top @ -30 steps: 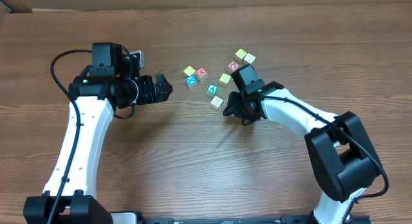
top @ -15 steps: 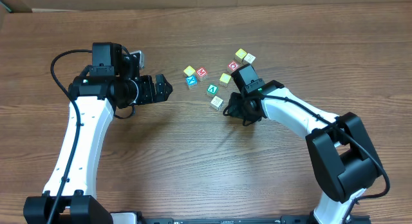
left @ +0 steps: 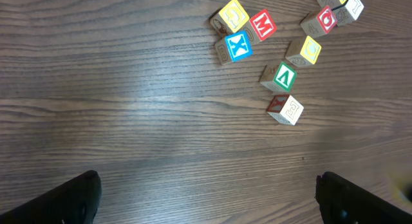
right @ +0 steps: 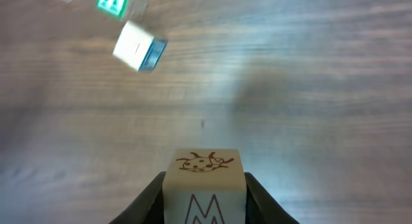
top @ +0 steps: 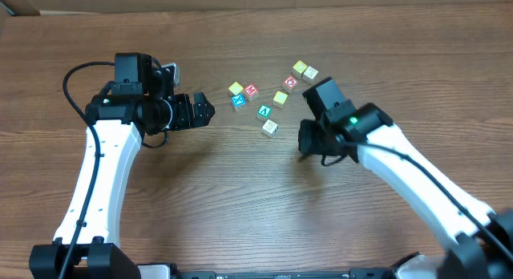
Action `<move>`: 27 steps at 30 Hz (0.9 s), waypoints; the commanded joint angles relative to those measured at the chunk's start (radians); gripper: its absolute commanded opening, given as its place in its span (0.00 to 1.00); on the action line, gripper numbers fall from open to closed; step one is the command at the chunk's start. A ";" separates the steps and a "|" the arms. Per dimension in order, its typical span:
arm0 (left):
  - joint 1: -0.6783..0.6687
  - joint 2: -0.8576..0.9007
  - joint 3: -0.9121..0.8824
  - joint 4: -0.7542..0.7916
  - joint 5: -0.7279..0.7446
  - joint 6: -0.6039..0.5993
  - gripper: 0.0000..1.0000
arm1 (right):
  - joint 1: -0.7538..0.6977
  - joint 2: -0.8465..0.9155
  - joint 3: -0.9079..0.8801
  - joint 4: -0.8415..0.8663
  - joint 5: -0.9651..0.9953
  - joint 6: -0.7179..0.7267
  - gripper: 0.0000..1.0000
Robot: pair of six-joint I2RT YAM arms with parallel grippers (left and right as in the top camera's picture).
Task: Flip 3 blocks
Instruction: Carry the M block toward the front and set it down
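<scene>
Your right gripper [right: 205, 197] is closed on the M block [right: 205, 176]. The two fingers press its left and right sides, and nothing else is in the grip. In the right wrist view the block sits upright between the jaws, with a horned animal drawing on its top face and the M on the side facing the camera. From overhead, the right gripper [top: 311, 139] hides the block under its own body.

The cream block [right: 139, 47] lies on the table [right: 309, 89] ahead and to the left of the fingers, clear of them and turned at an angle. Overhead, this cream block [top: 270, 127] sits to the left of your gripper, near it but not touching. The green block [top: 264, 111] lies just beyond it, a little farther from the hand, and shows only at the top edge of the wrist view.

Your left gripper [top: 202, 111] is spread as wide as it goes and holds nothing. In its wrist view its fingers [left: 64, 198] stand at the two bottom corners over bare wood. The blue X cube [top: 238, 101] and the yellow cube are the nearest pieces ahead of it.
</scene>
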 commanded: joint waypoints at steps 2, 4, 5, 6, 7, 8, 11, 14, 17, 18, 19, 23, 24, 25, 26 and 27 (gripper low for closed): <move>0.003 0.006 0.015 -0.006 0.000 -0.018 1.00 | 0.112 -0.083 -0.055 -0.014 0.027 0.066 0.28; 0.003 0.006 0.015 -0.010 0.000 -0.018 1.00 | 0.177 -0.111 -0.112 -0.004 0.047 0.137 0.28; 0.003 0.006 0.015 -0.013 0.000 -0.017 1.00 | 0.207 -0.119 -0.139 0.002 0.056 0.175 0.28; 0.003 0.006 0.015 -0.016 0.000 -0.017 1.00 | 0.239 -0.126 -0.171 0.014 0.061 0.212 0.28; 0.003 0.006 0.015 -0.019 0.000 -0.017 1.00 | 0.264 -0.128 -0.198 0.026 0.063 0.244 0.28; 0.003 0.006 0.015 -0.021 0.000 -0.017 1.00 | 0.284 -0.128 -0.222 0.038 0.063 0.275 0.28; 0.003 0.006 0.015 -0.028 0.000 -0.017 1.00 | 0.317 -0.127 -0.294 0.077 0.061 0.361 0.29; 0.003 0.006 0.015 -0.035 0.000 -0.017 1.00 | 0.316 -0.127 -0.345 0.110 0.055 0.383 0.30; 0.003 0.006 0.014 -0.038 0.000 -0.017 1.00 | 0.316 -0.127 -0.389 0.183 0.047 0.353 0.34; 0.003 0.006 0.014 -0.038 0.000 -0.017 1.00 | 0.316 -0.126 -0.404 0.218 0.047 0.310 0.34; 0.003 0.006 0.014 -0.038 0.000 -0.017 1.00 | 0.316 -0.125 -0.415 0.245 0.046 0.288 0.35; 0.003 0.006 0.014 -0.039 0.000 -0.017 1.00 | 0.316 -0.104 -0.444 0.309 0.050 0.312 0.35; 0.003 0.006 0.014 -0.040 0.000 -0.017 1.00 | 0.315 -0.094 -0.447 0.315 0.053 0.333 0.35; 0.003 0.006 0.014 -0.042 0.000 -0.017 1.00 | 0.315 -0.083 -0.449 0.321 0.056 0.349 0.35; 0.003 0.006 0.014 -0.042 0.000 -0.017 1.00 | 0.315 -0.066 -0.449 0.335 0.055 0.349 0.35; 0.003 0.006 0.014 -0.043 0.000 -0.017 1.00 | 0.315 -0.047 -0.449 0.351 0.055 0.349 0.36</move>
